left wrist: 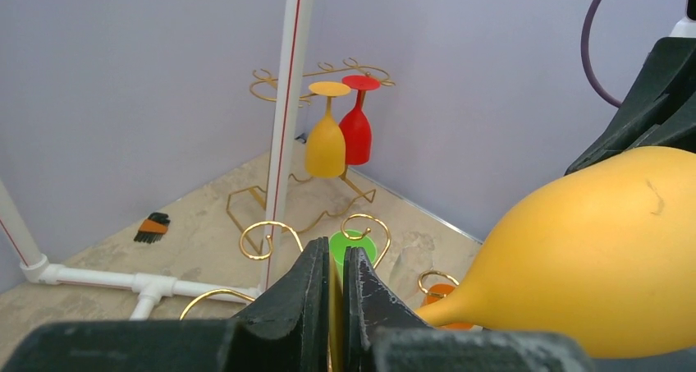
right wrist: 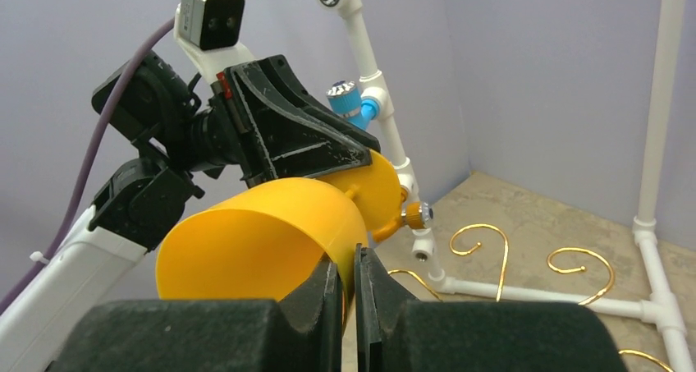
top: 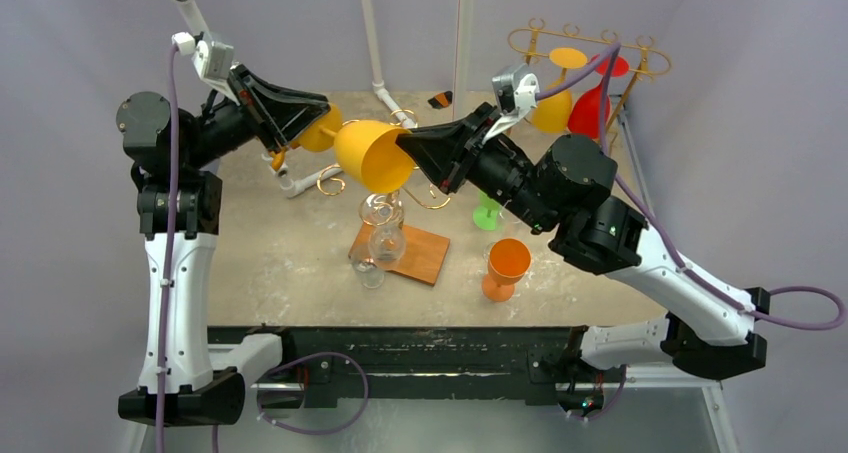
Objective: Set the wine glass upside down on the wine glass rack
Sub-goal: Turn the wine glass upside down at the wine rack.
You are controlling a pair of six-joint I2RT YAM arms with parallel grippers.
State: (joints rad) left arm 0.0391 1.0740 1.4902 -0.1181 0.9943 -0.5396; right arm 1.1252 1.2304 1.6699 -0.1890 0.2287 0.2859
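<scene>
1. The left tool [left wrist: 335, 261] hides part of the yellow wine glass [top: 372, 155] foot from us.
2. The right arm [top: 575, 188] covers most of the green glass [top: 487, 214].
3. Near the far edge of the worktop [top: 290, 253], a black-and-orange object [top: 439, 99] is too small for us to name.
4. The left wrist view's right edge cuts off the yellow bowl.

An orange goblet [top: 508, 261] stands upright on the beige tabletop [top: 280, 263] near a green one [top: 487, 215], beside a wooden board [top: 425, 254] bearing clear glasses [top: 384, 229], while white pipes [top: 371, 33] rise at the rear.
</scene>
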